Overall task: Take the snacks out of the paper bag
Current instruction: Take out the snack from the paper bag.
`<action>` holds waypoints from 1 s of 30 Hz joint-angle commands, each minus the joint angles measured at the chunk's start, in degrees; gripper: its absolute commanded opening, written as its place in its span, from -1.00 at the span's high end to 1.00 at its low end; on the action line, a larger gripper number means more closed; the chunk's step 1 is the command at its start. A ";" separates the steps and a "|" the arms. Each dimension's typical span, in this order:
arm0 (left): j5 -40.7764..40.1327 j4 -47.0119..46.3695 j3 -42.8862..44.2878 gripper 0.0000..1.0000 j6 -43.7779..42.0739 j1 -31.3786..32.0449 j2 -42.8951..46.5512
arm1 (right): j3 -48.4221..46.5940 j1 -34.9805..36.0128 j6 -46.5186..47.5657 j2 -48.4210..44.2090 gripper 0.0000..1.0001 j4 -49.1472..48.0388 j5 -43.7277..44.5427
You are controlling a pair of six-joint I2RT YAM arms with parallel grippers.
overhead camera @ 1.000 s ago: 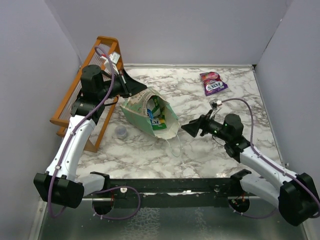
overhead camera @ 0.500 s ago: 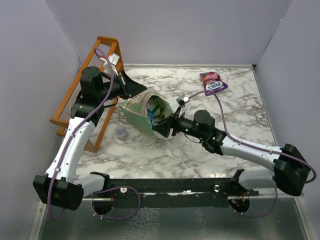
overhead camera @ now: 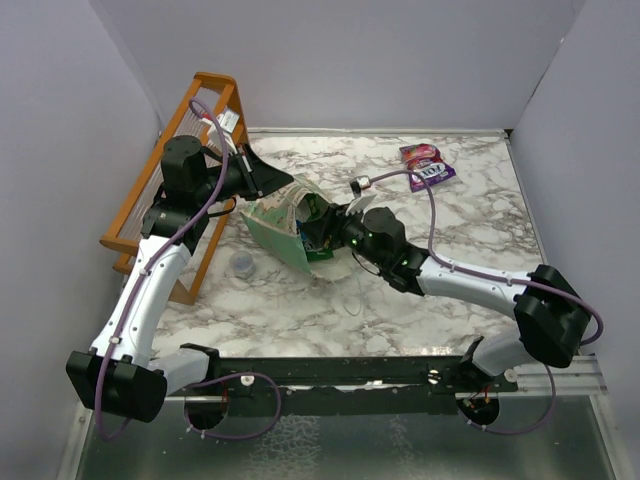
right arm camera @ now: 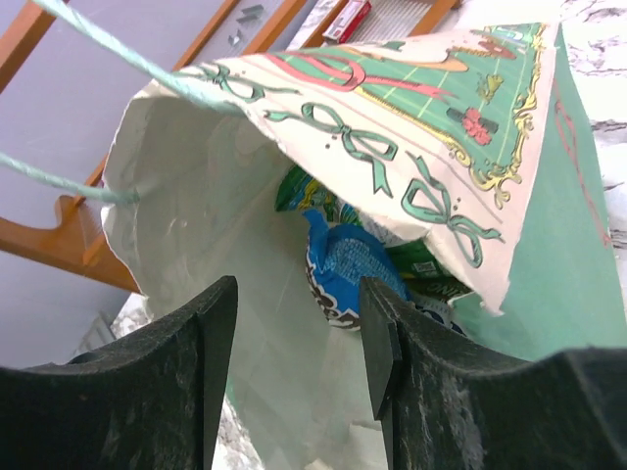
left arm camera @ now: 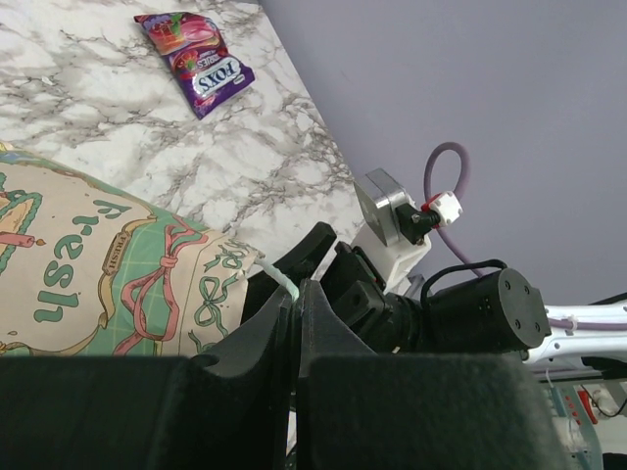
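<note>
Reach-in step: left end effector (left arm camera: 294, 304) pinches bag's cord handle at bench (overhead camera: 500, 220) 10 o'clock; right end effector (right arm camera: 297, 333), spread, at mouth; next, probably: advance, close on blue snack (right arm camera: 343, 259).

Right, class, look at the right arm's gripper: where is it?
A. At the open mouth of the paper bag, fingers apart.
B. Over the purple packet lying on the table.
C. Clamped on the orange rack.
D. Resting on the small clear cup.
A: in the right wrist view the right gripper stands open at the mouth of the paper bag, with a blue packet showing inside.
</note>
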State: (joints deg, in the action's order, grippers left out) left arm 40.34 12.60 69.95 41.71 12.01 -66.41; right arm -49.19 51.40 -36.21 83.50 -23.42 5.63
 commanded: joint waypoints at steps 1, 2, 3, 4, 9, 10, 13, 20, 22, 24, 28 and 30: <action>-0.74 -2.46 0.30 1.00 0.57 -0.43 1.44 | -1.49 0.36 1.08 0.61 -0.05 -2.85 1.07; -0.58 -2.43 0.44 1.00 0.53 -0.41 1.41 | -1.39 0.36 1.70 0.21 -0.06 -3.05 0.45; -0.50 -2.38 0.57 1.00 0.44 -0.41 1.38 | -1.09 0.37 1.86 -0.05 -0.07 -2.99 0.73; -0.44 -2.38 0.61 1.00 0.40 -0.41 1.33 | -1.05 0.37 1.42 -0.22 -0.08 -2.62 1.69; -0.28 -2.68 0.67 1.00 0.40 -0.44 0.90 | -3.35 0.37 1.81 2.66 -0.08 -0.49 4.63; -0.18 -2.71 0.65 1.00 0.44 -0.40 0.77 | -4.19 0.37 2.44 3.57 -0.08 -0.56 3.60; -0.17 -2.75 0.76 1.00 0.44 -0.40 0.67 | -7.16 0.75 3.66 6.84 -0.08 0.26 2.56; 0.07 -2.42 1.42 1.00 0.46 -0.46 0.58 | -10.55 1.76 2.09 12.07 -0.08 4.49 5.48; 0.03 -2.32 1.43 1.00 0.29 -0.41 0.71 | -9.66 1.78 1.02 11.90 0.01 5.11 6.79; 0.09 -2.28 1.25 1.00 0.07 -0.43 0.76 | -8.55 1.78 0.69 11.71 0.25 4.62 7.12; 0.17 -2.41 0.89 1.00 0.07 -0.45 0.67 | -7.72 1.77 0.05 10.15 0.58 5.43 7.41; 0.21 -2.36 0.88 1.00 -0.09 -0.43 0.66 | -7.03 1.78 -0.18 7.78 0.71 5.41 6.65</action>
State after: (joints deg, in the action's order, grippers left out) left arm 40.38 12.10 69.89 41.85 12.01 -66.43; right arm -57.91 52.82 -35.48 94.78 -19.42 10.72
